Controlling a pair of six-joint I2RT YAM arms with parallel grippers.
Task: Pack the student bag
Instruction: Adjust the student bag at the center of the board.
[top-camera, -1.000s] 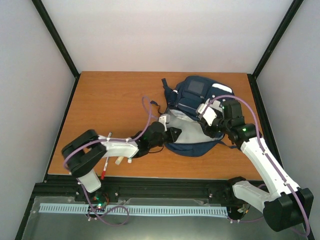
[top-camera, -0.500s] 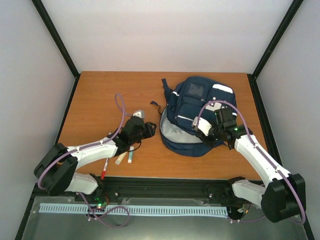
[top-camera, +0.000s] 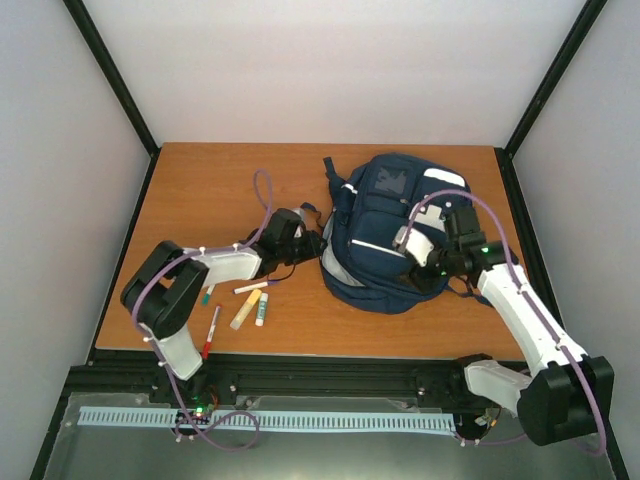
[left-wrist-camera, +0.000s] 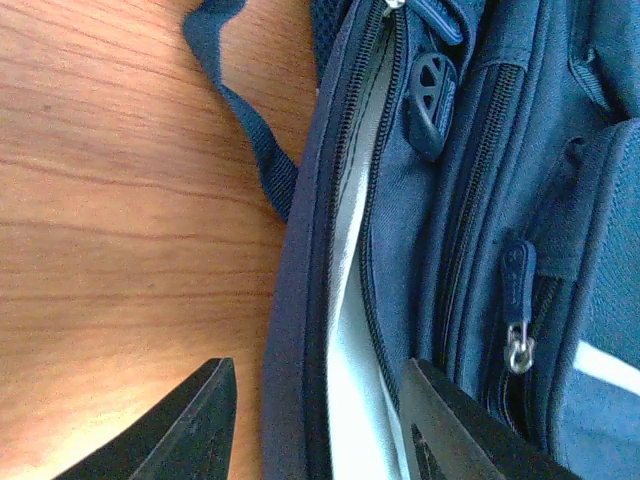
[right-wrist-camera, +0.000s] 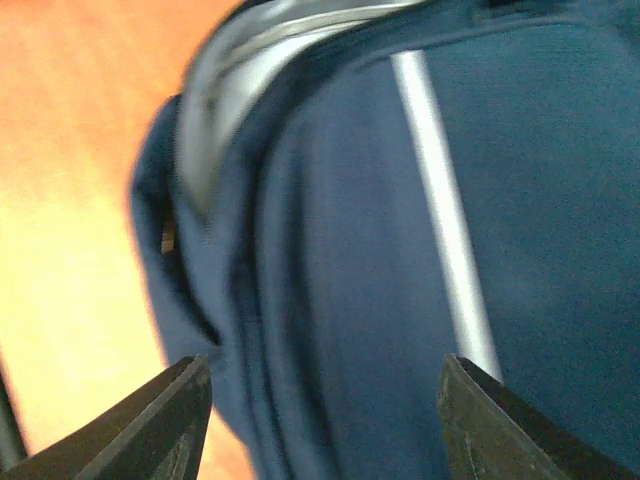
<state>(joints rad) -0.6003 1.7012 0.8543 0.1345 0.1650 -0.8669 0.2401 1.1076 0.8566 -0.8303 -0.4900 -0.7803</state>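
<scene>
From above, the student bag (top-camera: 385, 215) lies on the right half of the surface (top-camera: 200, 190). The pens (top-camera: 245, 308) lie loose to its left, near the front. Neither arm holds the bag, so I think its mouth could flop shut and a pen pushed at it would just slide off. The left arm (top-camera: 225, 262) is folded back on itself. Its long white part runs low across the surface, just behind the pens, to the bag's left edge. If you swing it back fast, it could knock the pens away. The right arm (top-camera: 520, 300) comes up from the front right corner, bends, and hangs its wrist over the near right part of the bag. In the left wrist view, the left jaws stand open with nothing in them. They sit on either side of the open zip (left-wrist-camera: 340, 250), where the light lining (left-wrist-camera: 350, 330) shows. A strap (left-wrist-camera: 250, 130) loops out over the wood beside them. If you close here, you may pinch the lining or catch that strap and drag the whole bag. The right wrist view is blurry, but the right jaws are wide apart and hold nothing. They hang over blue cloth with a white stripe (right-wrist-camera: 445, 200). I think a grab here would only bunch up the cloth and press the bag shut.
</scene>
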